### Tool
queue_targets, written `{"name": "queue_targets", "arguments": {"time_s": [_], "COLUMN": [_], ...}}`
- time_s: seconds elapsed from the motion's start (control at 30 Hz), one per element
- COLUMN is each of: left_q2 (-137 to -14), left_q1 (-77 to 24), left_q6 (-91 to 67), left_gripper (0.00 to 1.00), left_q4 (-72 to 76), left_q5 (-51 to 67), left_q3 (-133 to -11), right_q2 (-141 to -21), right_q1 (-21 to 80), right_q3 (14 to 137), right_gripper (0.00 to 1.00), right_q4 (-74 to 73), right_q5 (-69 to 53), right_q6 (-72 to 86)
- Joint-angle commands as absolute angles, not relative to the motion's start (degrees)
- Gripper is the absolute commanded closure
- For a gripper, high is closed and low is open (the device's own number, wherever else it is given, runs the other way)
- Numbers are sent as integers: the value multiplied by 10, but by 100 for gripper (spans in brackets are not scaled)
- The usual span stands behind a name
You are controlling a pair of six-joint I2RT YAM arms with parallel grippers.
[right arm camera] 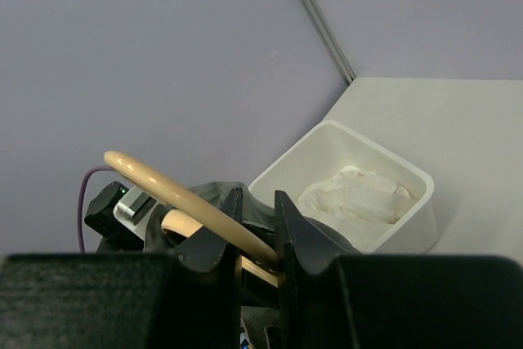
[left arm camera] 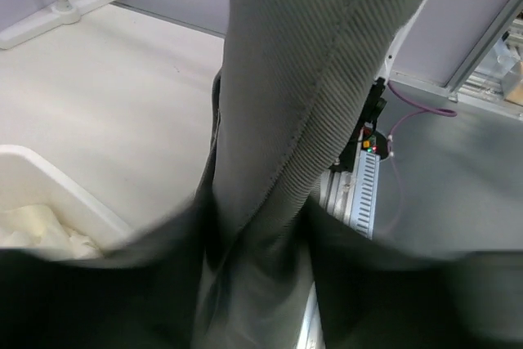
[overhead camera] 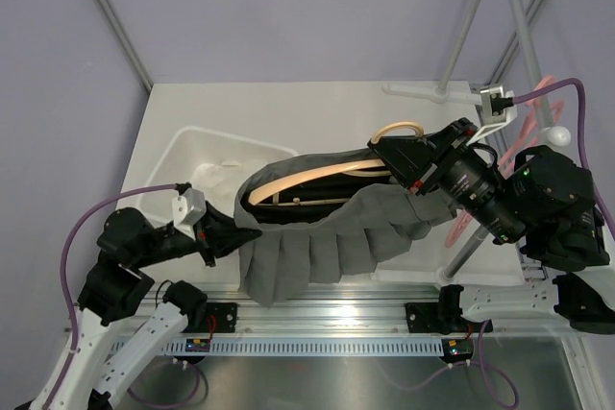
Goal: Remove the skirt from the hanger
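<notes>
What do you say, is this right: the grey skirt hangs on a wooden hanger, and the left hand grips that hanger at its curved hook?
One detail is wrong: the hand. The right hand, not the left, grips the wooden hanger at its curved hook. The right wrist view shows it closed on the wood. The grey skirt does hang on that hanger.

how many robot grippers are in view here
2. The left black gripper is at the left end of the grey pleated skirt; the right black gripper clamps the tan wooden hanger.
</notes>
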State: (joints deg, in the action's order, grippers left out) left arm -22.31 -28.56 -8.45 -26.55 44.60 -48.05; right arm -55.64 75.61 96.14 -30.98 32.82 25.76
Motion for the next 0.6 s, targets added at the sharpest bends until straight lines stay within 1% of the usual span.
{"name": "queue_targets", "arguments": {"time_s": [0.0,0.13,0.17,0.27,0.4,0.43,0.57], "left_q2": [-248,-238,-231,-225,-243,-240,-202], "left_q1": [-286,-286,-286,-285,-285,-286,-285], "left_q6": [-98,-143,-155,-185,-208,-215,-245], "left_gripper": [100,100,100,100,100,100,100], "left_q4": [-235,-251,-261,-280,-265,-236,-171], "left_q5": [439,354,294,255,327,367,435], "left_q3": [-481,-455,-447,-432,-416,-411,-397], "right_q2": [-544,-543,-542,-535,-521,-523,-540], "right_q1": [751,752,752,752,752,752,752], "right_q3": [982,990,991,990,977,981,990], "right_gripper": [100,100,100,100,100,100,100], "right_q4": [-266,-258,-257,-249,-230,-233,-246], "right_q5": [316,317,317,330,344,343,345], "right_q6": [270,266,265,264,259,258,257]}}
